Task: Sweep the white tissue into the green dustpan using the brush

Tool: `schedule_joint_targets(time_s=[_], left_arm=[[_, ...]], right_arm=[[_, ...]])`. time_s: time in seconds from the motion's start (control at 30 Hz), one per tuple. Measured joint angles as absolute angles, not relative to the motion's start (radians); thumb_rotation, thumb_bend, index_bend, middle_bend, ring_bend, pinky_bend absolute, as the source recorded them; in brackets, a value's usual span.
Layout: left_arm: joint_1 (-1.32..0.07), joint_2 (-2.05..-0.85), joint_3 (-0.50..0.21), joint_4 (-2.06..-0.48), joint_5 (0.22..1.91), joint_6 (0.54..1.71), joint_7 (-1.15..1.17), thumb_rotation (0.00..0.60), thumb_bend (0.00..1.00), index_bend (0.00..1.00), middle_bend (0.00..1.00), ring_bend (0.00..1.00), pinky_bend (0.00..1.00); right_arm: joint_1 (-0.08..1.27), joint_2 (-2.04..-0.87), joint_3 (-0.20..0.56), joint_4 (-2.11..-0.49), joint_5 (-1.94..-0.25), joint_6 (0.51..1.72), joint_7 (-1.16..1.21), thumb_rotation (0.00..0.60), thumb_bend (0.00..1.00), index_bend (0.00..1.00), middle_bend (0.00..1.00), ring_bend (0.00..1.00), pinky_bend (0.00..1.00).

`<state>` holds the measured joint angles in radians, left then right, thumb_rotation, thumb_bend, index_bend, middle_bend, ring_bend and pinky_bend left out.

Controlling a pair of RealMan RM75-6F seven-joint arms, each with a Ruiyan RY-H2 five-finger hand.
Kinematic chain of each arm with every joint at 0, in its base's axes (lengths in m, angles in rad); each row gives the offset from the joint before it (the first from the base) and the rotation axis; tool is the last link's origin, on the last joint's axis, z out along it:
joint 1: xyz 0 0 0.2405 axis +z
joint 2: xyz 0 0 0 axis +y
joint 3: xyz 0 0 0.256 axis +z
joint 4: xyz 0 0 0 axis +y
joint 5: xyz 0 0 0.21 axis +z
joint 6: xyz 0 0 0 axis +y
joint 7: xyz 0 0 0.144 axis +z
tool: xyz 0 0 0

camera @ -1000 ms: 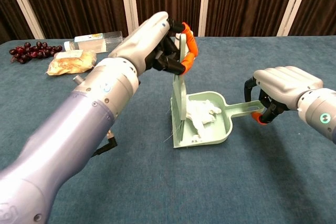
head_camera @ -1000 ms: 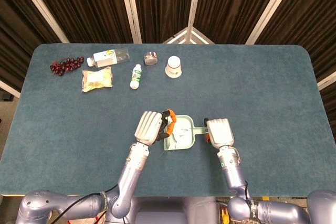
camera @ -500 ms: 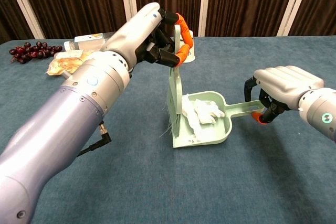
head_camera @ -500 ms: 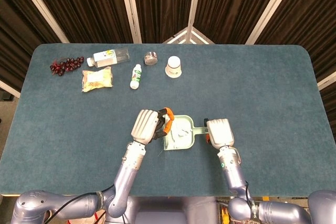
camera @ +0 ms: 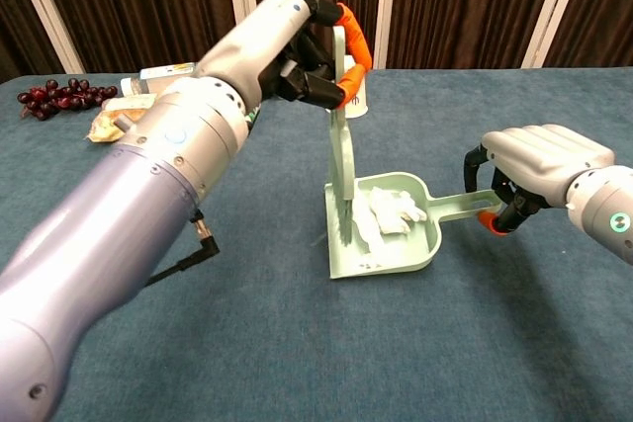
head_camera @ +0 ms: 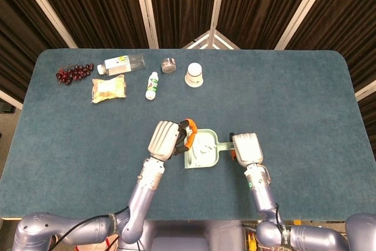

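A blue table point(head_camera: 305, 116) carries the things. Near its far left corner lie grapes point(head_camera: 74, 73), a snack bag point(head_camera: 108, 88) and two bottles point(head_camera: 124, 63); a cup point(head_camera: 195, 75) stands near the middle of the far edge. The green dustpan point(head_camera: 202, 151) rests toward the near edge.

We could read no text anywhere. The clear bottle point(head_camera: 122, 63) and the small white bottle point(head_camera: 153, 84), both in the upper left of the head view, carried green-and-white labels, but their print was too small for us to make out.
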<state>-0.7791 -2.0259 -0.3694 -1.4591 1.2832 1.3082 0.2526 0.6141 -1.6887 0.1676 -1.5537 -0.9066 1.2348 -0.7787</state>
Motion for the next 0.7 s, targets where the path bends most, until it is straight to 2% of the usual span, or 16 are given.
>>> schedule_joint_targets(time_s=[0.23, 0.33, 0.4, 0.47, 0.7], left_arm=[[-0.77, -1.892, -0.367, -1.544, 1.268, 1.265, 0.364, 0.6, 0.74, 0.86, 1.0, 1.0, 1.0], [-0.766, -1.825, -0.371, -1.603, 1.235, 1.239, 0.432, 0.6, 0.74, 0.86, 1.0, 1.0, 1.0], [-0.761, -1.785, -0.373, -1.644, 1.209, 1.225, 0.467, 0.6, 0.74, 0.86, 1.0, 1.0, 1.0], [-0.754, -1.743, -0.372, -1.691, 1.182, 1.213, 0.498, 0.6, 0.74, 0.86, 1.0, 1.0, 1.0], [-0.729, -1.666, -0.347, -1.764, 1.132, 1.201, 0.528, 0.6, 0.74, 0.86, 1.0, 1.0, 1.0]], right_arm=[[0.616, -1.689, 0.172, -1.553, -0.898, 1.23, -0.778, 0.6, 0.39, 0.51, 0.88, 0.87, 0.91], [0.616, -1.69, 0.172, -1.555, -0.894, 1.231, -0.783, 0.6, 0.39, 0.33, 0.88, 0.87, 0.91], [0.616, -1.691, 0.169, -1.557, -0.887, 1.231, -0.793, 0.6, 0.39, 0.12, 0.88, 0.86, 0.91], [0.616, -1.69, 0.165, -1.561, -0.882, 1.232, -0.806, 0.6, 0.39, 0.02, 0.88, 0.85, 0.91], [0.615, -1.684, 0.151, -1.592, -0.852, 1.242, -0.856, 0.6, 0.39, 0.0, 0.85, 0.81, 0.91]])
